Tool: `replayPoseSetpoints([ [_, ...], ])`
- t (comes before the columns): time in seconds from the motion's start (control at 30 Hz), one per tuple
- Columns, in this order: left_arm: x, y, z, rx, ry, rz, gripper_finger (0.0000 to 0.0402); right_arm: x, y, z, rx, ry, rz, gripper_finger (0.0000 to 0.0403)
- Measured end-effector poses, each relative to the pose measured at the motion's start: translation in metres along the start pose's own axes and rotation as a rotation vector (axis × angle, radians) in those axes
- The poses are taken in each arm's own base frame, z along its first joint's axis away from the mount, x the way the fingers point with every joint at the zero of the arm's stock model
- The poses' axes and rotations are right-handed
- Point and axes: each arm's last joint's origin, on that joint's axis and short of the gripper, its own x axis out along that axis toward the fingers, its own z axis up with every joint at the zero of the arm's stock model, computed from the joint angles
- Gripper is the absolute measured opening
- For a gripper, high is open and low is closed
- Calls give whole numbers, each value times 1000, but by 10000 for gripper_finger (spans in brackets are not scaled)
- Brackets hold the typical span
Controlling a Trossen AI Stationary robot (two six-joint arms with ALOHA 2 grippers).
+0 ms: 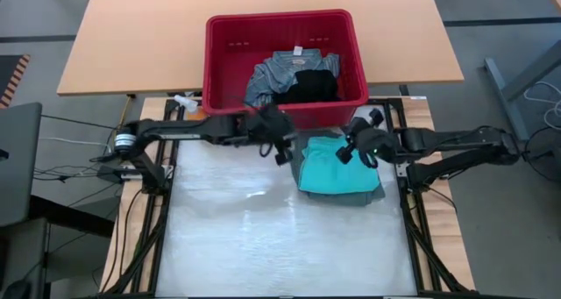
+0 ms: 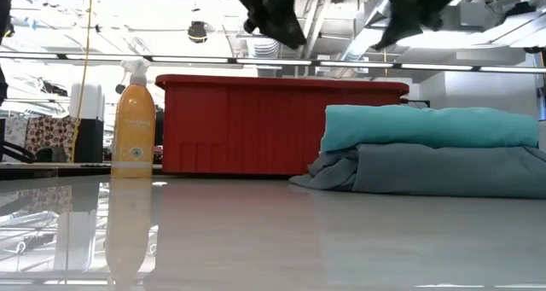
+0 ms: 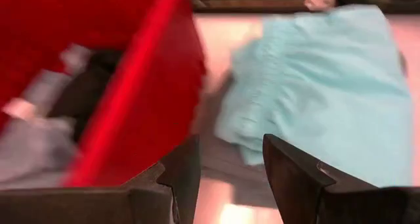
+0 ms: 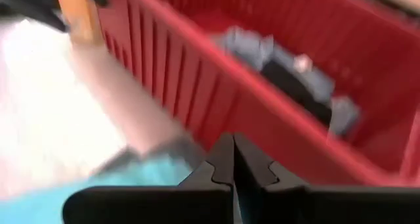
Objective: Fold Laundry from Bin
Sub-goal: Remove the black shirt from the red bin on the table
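High view: white table surface (image 1: 263, 238) filling the lower middle, largest thing present. At twelve o'clock from its centre, the red bin (image 1: 285, 36) with slotted walls and thick rim, standing at the table's far edge and holding a mottled blue-grey garment (image 1: 267, 75) and a black garment (image 1: 314, 84), the black one lying toward three o'clock of the grey. At about two o'clock from the table's centre, just in front of the bin, a folded stack: bright turquoise garment (image 1: 337, 167) on top of a muted grey-green garment (image 2: 444, 171), the lower one showing plainly from table height, with a loose fold spilling toward the bin. Left gripper (image 1: 279, 145) raised above the table at nine o'clock of the stack, beside the bin's near wall, fingers parted with a clear gap between them and nothing held. Right gripper (image 1: 355, 145) raised over the stack's far edge at its twelve to one o'clock, fingers pressed together in its wrist view, clenched on nothing visible. Smallest: orange spray bottle (image 2: 135, 120) with white trigger head, upright at nine o'clock of the bin, just beside it.
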Motion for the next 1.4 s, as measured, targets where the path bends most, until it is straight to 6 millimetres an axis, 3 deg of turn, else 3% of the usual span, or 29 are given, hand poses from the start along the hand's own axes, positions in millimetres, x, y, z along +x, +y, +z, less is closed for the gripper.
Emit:
replayPoseSetpoints([
  [0.1,-14,27,6,26,-35,92,153,4,-4,15,-14,-102,24,23],
  [0.23,-14,78,6,-31,-75,177,153,17,-13,31,6,-201,137,23],
  [0.43,10,164,-21,-186,-74,223,153,48,-31,35,56,-196,132,26],
  [0.6,16,208,-40,-283,-73,249,153,78,-50,51,136,-300,20,26],
  [0.77,10,213,-52,-320,24,240,153,124,-86,88,173,-328,-8,26],
  [1.0,-9,203,-55,-325,137,223,153,228,-109,116,158,-178,53,42],
  [1.2,-27,199,-47,-323,107,229,153,297,-131,129,167,-56,136,121],
  [1.4,-55,186,-34,-331,44,217,153,348,-139,113,159,150,247,229],
])
